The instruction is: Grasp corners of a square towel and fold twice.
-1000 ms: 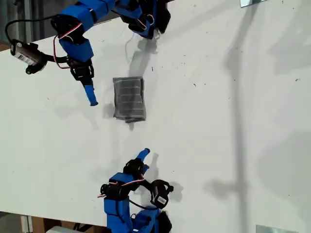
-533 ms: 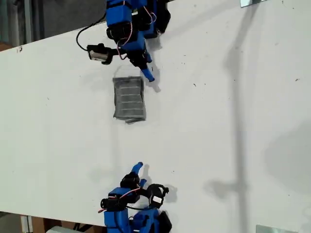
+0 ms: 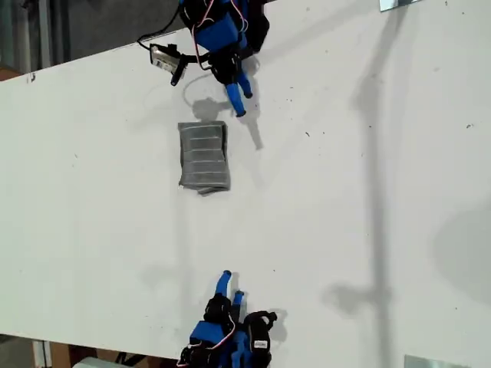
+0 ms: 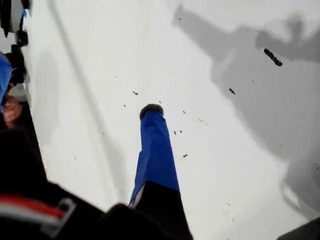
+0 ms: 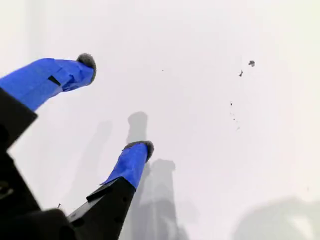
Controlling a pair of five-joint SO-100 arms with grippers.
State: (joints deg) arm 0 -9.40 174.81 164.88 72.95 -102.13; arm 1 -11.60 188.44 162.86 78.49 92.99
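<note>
Exterior view: towel [image 3: 204, 156] folded rectangular, soft, grey, striped.

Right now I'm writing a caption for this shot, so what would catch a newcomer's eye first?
The folded dark grey striped towel, lying alone on the white table, above and left of centre in the exterior view. Next come two blue arms, one at that view's top edge and one at its bottom edge, both clear of the cloth. My second gripper is open over bare table.

The white counter [image 3: 368, 230], flecked with small dark specks, carried only the folded striped towel [image 3: 204, 157], lying flat.
</note>
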